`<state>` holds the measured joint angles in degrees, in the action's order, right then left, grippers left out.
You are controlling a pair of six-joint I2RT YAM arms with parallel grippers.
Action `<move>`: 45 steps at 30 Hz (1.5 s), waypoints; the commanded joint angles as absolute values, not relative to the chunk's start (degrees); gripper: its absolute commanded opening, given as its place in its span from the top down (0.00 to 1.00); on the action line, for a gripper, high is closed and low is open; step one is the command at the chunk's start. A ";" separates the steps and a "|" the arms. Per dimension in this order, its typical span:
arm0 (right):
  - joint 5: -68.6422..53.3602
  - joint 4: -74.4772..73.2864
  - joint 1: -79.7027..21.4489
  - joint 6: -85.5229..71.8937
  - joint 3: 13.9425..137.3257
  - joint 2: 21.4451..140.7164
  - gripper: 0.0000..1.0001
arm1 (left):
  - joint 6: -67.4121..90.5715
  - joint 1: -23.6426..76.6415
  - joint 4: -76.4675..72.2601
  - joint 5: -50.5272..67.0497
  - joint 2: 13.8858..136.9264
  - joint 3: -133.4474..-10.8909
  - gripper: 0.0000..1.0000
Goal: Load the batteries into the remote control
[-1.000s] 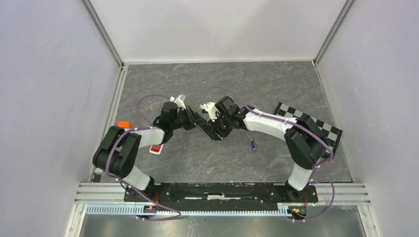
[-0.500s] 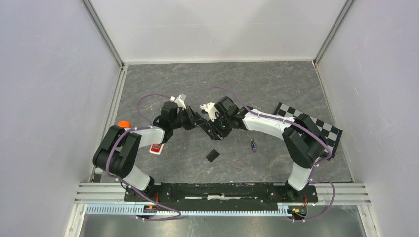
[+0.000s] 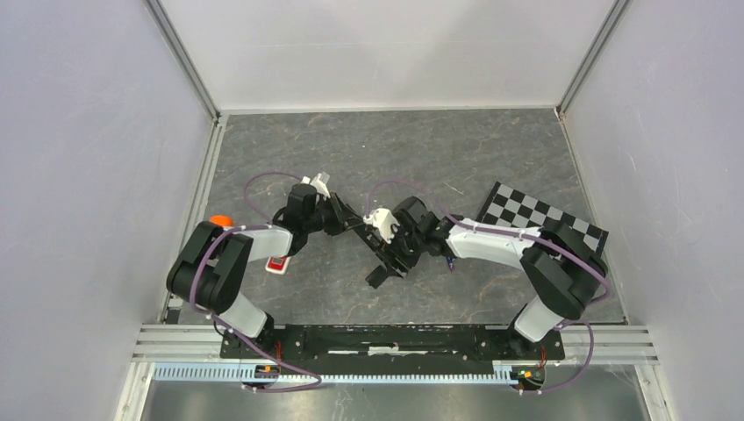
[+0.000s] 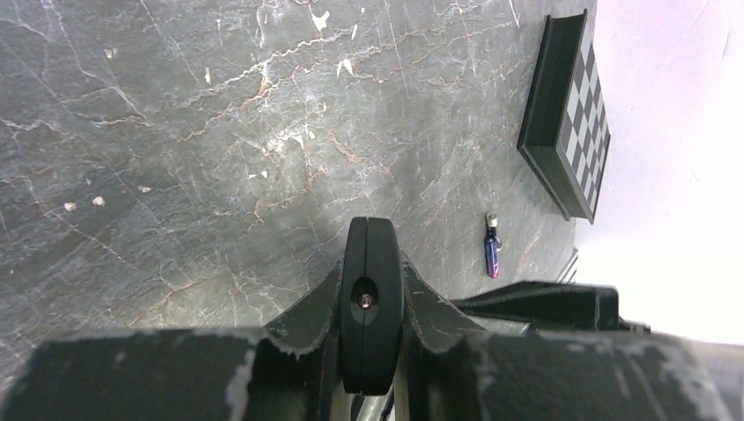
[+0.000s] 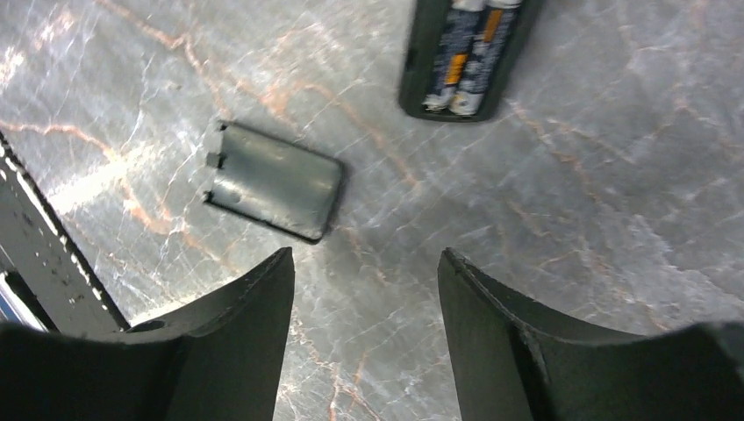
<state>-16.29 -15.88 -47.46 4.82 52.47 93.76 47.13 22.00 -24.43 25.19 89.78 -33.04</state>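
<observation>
Cover (image 5: 274, 180) lies flat: spread right pincer (image 5: 364, 263) should straddle its narrow sides; left pincer (image 4: 371, 270) pinches the remote (image 4: 371, 324).

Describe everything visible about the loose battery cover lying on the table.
The battery cover is a small, dark grey rectangular plate that looks like dull plastic with a faint sheen. One short end has rounded corners; the other carries two little tabs. It is off the remote and lies flat on the marbled grey table, slightly skewed in the right wrist view, with nothing else touching it. The right pincer hangs open near it, both fingers clear of it.
</observation>
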 commanded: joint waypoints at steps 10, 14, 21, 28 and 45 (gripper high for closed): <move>-14.76 -0.44 -53.13 14.08 39.27 83.72 0.36 | 57.44 22.57 -30.54 16.25 89.26 -24.72 0.46; -15.17 0.68 -53.08 15.09 39.64 83.70 0.35 | 58.35 22.59 -25.87 10.96 83.94 -21.01 0.31; -21.22 3.34 -54.00 21.00 39.25 83.32 0.34 | 59.15 22.58 -6.92 2.00 72.78 -22.22 0.15; -24.44 7.73 -54.72 30.21 35.97 82.08 0.38 | 58.98 22.56 7.55 -2.71 64.76 -24.93 0.03; -26.45 6.67 -54.93 39.63 37.35 89.43 0.63 | 55.46 22.19 10.84 -3.62 59.23 -26.11 0.11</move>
<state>-25.17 5.67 -54.65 36.80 35.75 88.38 57.80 22.52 11.49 -2.96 60.14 -24.27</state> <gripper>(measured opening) 0.370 0.894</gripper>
